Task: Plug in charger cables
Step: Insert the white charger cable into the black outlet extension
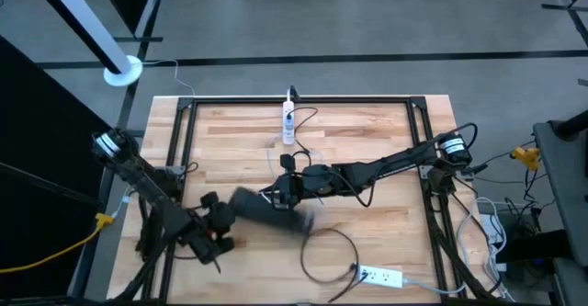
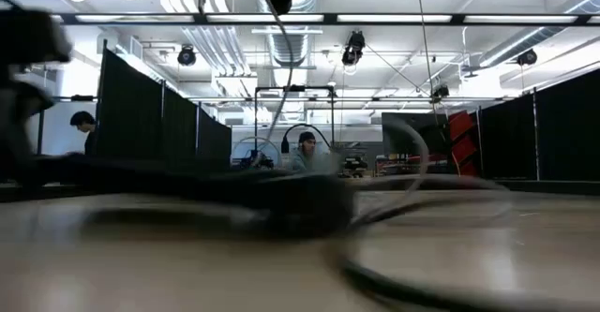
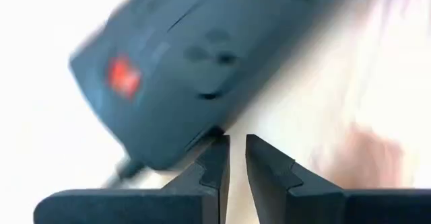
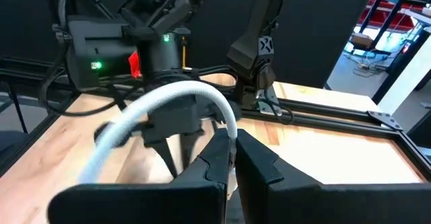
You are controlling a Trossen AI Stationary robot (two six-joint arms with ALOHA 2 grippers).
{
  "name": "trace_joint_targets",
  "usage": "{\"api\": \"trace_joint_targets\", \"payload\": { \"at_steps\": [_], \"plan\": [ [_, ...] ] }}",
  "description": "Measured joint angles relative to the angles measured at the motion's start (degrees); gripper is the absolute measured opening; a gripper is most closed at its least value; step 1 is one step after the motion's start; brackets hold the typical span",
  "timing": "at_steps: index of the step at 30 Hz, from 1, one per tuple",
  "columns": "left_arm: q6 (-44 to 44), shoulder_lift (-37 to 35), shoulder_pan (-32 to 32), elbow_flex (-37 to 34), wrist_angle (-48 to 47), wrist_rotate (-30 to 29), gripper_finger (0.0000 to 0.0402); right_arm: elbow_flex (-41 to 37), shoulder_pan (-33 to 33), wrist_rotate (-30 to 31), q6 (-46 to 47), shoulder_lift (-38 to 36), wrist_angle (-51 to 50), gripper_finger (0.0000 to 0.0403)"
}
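A white charger cable (image 4: 168, 103) arcs out of my right gripper (image 4: 232, 150), which is shut on it near the table's middle (image 1: 289, 188). A black power strip (image 1: 271, 212) with a red switch (image 3: 121, 76) is in the air just left of that, blurred. My left gripper (image 3: 237, 158) is slightly open, its fingertips at the strip's switch end (image 1: 223, 216). A black cable (image 1: 329, 251) lies in a loose loop on the table, toward the near edge. My left gripper stands with its slightly parted fingertips (image 3: 217, 150) right at the edge of the black strip's switch end (image 3: 195, 140); whether they touch it, I cannot tell. My right gripper pinches the white cable (image 4: 231, 131) between its two fingers. The cable rises from the fingertips in a free arch, clear of the table.
A white power strip (image 1: 288, 122) lies at the far middle of the table, and another (image 1: 381, 275) at the near right beside the black loop. A black metal frame (image 1: 303, 100) borders the tabletop. A yellow cord (image 1: 87, 232) hangs off the left side.
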Motion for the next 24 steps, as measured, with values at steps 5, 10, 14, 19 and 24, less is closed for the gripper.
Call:
{"api": "trace_joint_targets", "payload": {
  "at_steps": [5,10,14,19,24],
  "plan": [
    [6.0,-0.9,3.0,0.0,1.5,0.8,0.0038,-1.3,-0.2,-6.3,-3.7,0.0,-1.9,0.0],
    [6.5,-1.4,2.8,0.1,2.0,2.6,0.0038,-2.0,-2.1,-16.0,-4.4,0.0,-4.0,0.0],
    [6.4,-1.6,3.0,0.5,2.0,-4.0,0.0033,-2.1,-4.0,-15.8,-4.1,0.0,-4.2,0.0],
    [3.5,-1.8,8.2,-0.2,0.9,-20.1,0.0027,-2.0,-5.4,-16.0,-2.7,0.0,-2.5,0.0],
    [5.6,-2.0,23.1,-2.2,3.6,-17.4,0.0027,-2.0,-5.0,-16.1,-2.3,0.0,-2.6,0.0]
  ]
}}
